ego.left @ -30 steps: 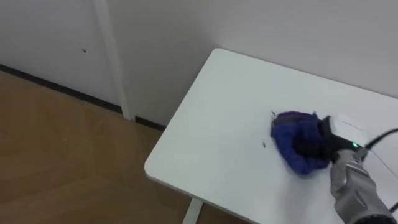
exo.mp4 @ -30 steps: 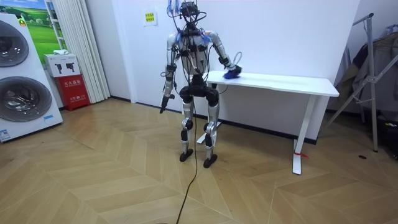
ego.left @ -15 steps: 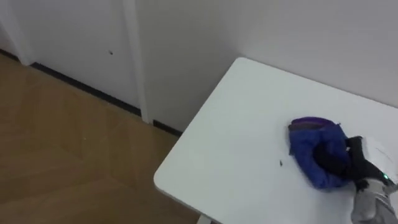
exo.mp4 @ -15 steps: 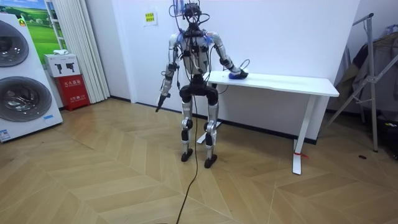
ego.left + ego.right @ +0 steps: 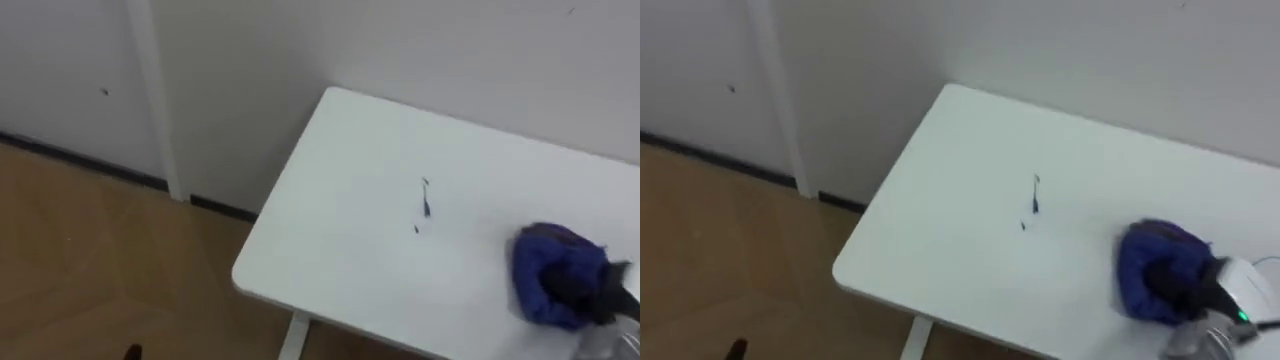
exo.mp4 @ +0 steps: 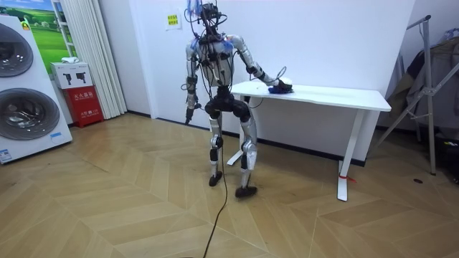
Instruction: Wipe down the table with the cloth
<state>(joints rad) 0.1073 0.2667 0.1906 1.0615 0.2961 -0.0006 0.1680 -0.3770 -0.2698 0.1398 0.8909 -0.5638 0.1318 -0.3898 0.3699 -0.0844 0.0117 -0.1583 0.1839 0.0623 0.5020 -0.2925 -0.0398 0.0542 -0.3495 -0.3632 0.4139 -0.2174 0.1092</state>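
Observation:
A crumpled blue cloth (image 5: 548, 268) lies on the white table (image 5: 350, 210), near its right side in the eye views. My right hand (image 5: 592, 292) comes in from the lower right, its dark fingers curled into the cloth. A few small dark marks (image 5: 425, 206) sit on the tabletop to the left of the cloth. In the room view I stand at the table's (image 6: 337, 94) left end, right arm stretched out to the cloth (image 6: 281, 87). My left hand (image 6: 188, 109) hangs by my side.
A white wall runs close behind the table. A white vertical post (image 5: 148, 90) and dark baseboard stand at the left, above wooden floor (image 5: 90, 270). In the room view, washing machines (image 6: 21, 93) stand on the left and a clothes rack (image 6: 430, 86) on the right.
My right hand has slid the cloth to the right along the table, uncovering more of the small dark marks. I have shifted my feet, and the eye view has moved.

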